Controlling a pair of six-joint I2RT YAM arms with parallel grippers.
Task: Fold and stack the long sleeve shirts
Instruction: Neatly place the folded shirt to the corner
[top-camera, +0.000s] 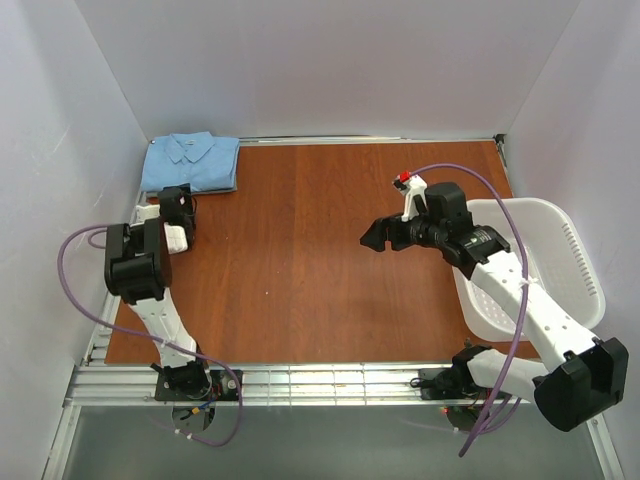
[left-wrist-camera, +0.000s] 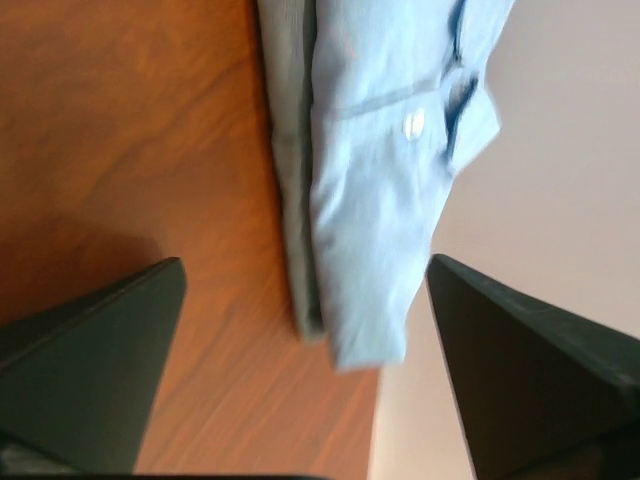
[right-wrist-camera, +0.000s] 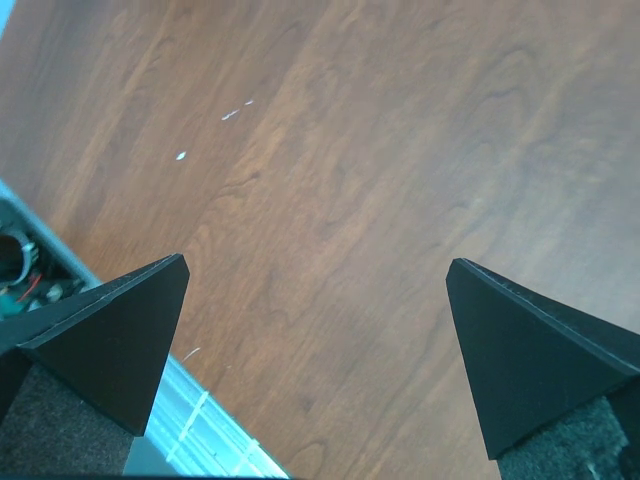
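A folded light blue long sleeve shirt (top-camera: 190, 162) lies at the table's back left corner, collar toward the wall. In the left wrist view the blue shirt (left-wrist-camera: 380, 180) rests on top of a folded grey-green shirt (left-wrist-camera: 292, 170), whose edge shows beneath it. My left gripper (top-camera: 182, 197) hovers just in front of this stack, open, with its fingers (left-wrist-camera: 110, 350) spread wide and holding nothing. Over bare wood right of centre, my right gripper (top-camera: 370, 238) is open and empty, its fingertips (right-wrist-camera: 130, 320) far apart.
A white plastic laundry basket (top-camera: 575, 260) stands at the right edge, partly under the right arm. White walls close in the left, back and right sides. The metal rail (top-camera: 320, 380) runs along the table's near edge.
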